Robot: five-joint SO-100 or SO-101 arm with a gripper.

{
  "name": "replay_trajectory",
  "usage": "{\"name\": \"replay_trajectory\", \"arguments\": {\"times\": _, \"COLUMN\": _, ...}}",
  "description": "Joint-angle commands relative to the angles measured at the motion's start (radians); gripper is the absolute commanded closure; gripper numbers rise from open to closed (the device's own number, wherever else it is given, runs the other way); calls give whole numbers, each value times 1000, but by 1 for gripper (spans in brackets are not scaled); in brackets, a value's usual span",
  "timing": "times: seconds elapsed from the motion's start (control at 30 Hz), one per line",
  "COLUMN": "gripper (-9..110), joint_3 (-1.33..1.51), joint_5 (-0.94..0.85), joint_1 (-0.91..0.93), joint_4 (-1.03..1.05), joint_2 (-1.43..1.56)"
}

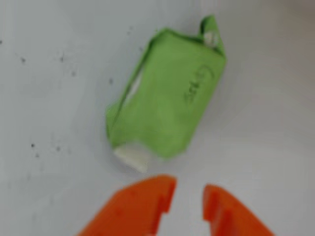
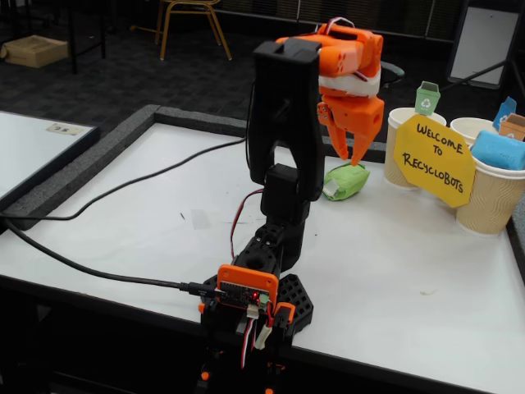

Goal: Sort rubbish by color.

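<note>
A crumpled green paper wad [image 1: 167, 98] with bits of white tape lies on the white table; in the fixed view this piece of rubbish [image 2: 346, 180] sits just left of the cups. My orange gripper [image 1: 188, 196] hovers right above it [image 2: 349, 156], pointing down. Its jaws stand open with a gap and nothing between them. They do not touch the wad. A blue wad [image 2: 498, 150] rests in the top of the right paper cup [image 2: 490, 201].
Beige paper cups [image 2: 404, 144] stand at the table's right edge behind a yellow sign [image 2: 435, 160], with small green [image 2: 426, 97] and blue [image 2: 504, 111] tags above them. Black cables [image 2: 98, 197] cross the left of the table [image 2: 394, 263]. The arm's base [image 2: 254, 295] sits at the front edge.
</note>
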Motion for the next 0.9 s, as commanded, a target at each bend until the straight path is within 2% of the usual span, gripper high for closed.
{"name": "replay_trajectory", "arguments": {"times": 0.0, "gripper": 101, "joint_3": -173, "joint_5": -20, "joint_1": -17, "joint_4": -54, "joint_2": -23}}
{"name": "replay_trajectory", "arguments": {"times": 0.17, "gripper": 101, "joint_3": -232, "joint_5": -20, "joint_1": -20, "joint_4": -117, "joint_2": -98}}
{"name": "replay_trajectory", "arguments": {"times": 0.3, "gripper": 87, "joint_3": -261, "joint_5": -20, "joint_1": -12, "joint_4": -130, "joint_2": -158}}
{"name": "replay_trajectory", "arguments": {"times": 0.53, "gripper": 70, "joint_3": -279, "joint_5": -20, "joint_1": 20, "joint_4": -109, "joint_2": -225}}
{"name": "replay_trajectory", "arguments": {"times": 0.77, "gripper": 69, "joint_3": -345, "joint_5": -20, "joint_1": 58, "joint_4": -87, "joint_2": -327}}
{"name": "replay_trajectory", "arguments": {"times": 0.87, "gripper": 75, "joint_3": -365, "joint_5": -18, "joint_1": 67, "joint_4": -86, "joint_2": -368}}
